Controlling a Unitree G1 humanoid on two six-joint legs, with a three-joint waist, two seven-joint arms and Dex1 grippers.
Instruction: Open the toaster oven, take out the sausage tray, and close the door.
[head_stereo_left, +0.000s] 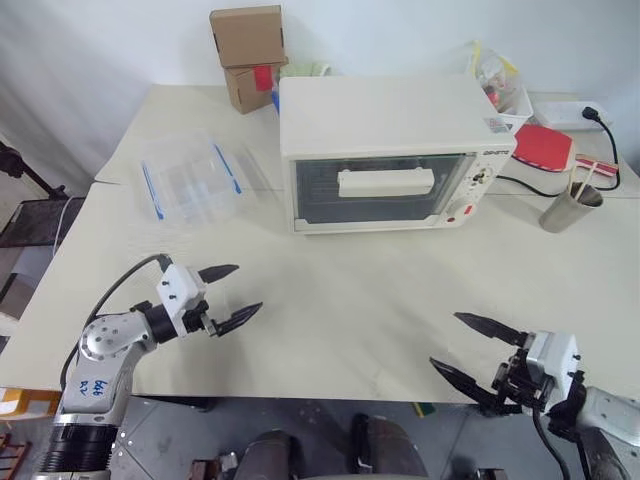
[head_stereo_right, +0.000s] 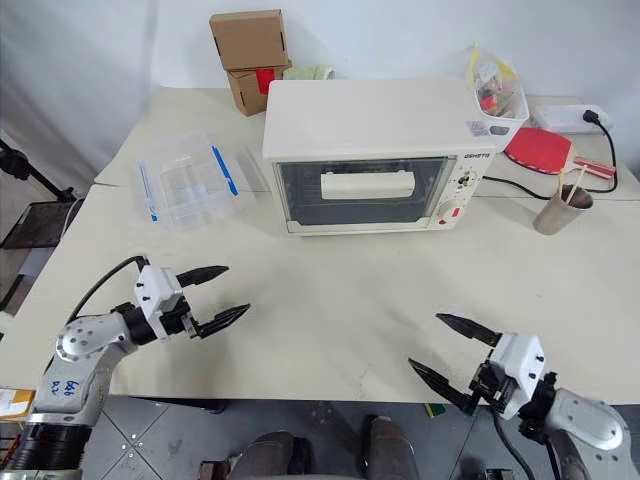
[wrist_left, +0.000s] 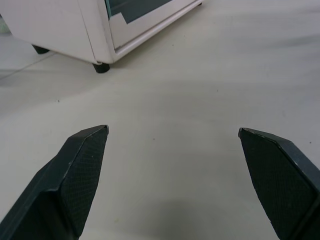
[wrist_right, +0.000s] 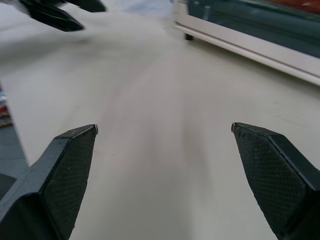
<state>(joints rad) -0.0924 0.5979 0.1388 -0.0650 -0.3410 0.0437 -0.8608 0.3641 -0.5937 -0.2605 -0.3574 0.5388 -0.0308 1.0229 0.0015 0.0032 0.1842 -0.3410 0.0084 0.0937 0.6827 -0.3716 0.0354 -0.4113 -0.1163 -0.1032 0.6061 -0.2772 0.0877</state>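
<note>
The cream-white toaster oven (head_stereo_left: 395, 150) stands at the back middle of the table. Its glass door (head_stereo_left: 380, 190) is shut, with the white bar handle (head_stereo_left: 386, 182) across it. The sausage tray is hidden; I cannot make it out through the tinted glass. My left gripper (head_stereo_left: 230, 295) hovers open over the near left of the table, well short of the oven and pointing toward it. At the table's near right edge my right gripper (head_stereo_left: 475, 345) is open too, with nothing between its fingers. The oven's lower corner (wrist_left: 107, 45) shows in the left wrist view.
A clear plastic container with blue clips (head_stereo_left: 190, 180) lies left of the oven. Brown cardboard boxes (head_stereo_left: 248, 55) stand behind it. Right of the oven are a red paddle (head_stereo_left: 545, 148), a metal cup with sticks (head_stereo_left: 568, 208), a black cord (head_stereo_left: 610, 150) and a bin of packets (head_stereo_left: 500, 85).
</note>
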